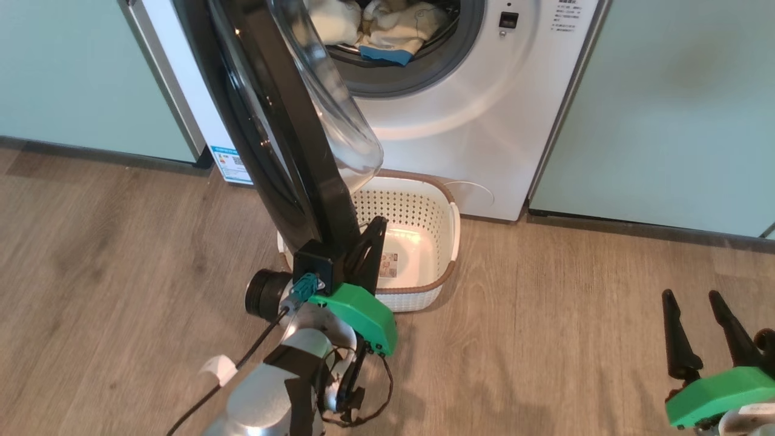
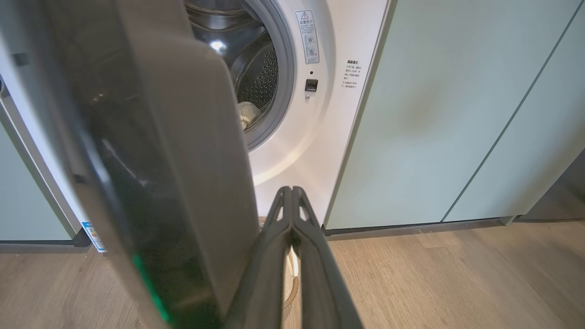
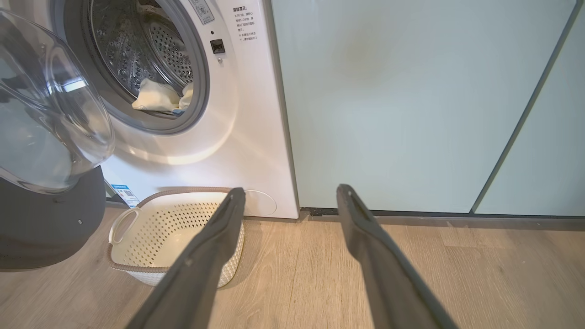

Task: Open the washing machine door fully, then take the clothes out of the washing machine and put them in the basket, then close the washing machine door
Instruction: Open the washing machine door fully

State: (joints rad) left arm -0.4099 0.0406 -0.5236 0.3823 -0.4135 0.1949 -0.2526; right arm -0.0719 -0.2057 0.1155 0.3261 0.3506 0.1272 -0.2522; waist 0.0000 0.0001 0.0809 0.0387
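- Opening the washing machine door (image 1: 284,151) looks to be the step in hand: it stands half-swung, with the left gripper (image 2: 291,192) pinched empty beside its edge. It likely needs pushing wider.
- The basket (image 1: 451,236) sits below, the clothes (image 1: 387,30) in the drum.
- The right gripper (image 1: 692,295) hangs spread.

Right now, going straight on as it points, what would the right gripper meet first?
The right gripper would probably meet the pale green cabinet, just beside the washing machine; depth is unclear.
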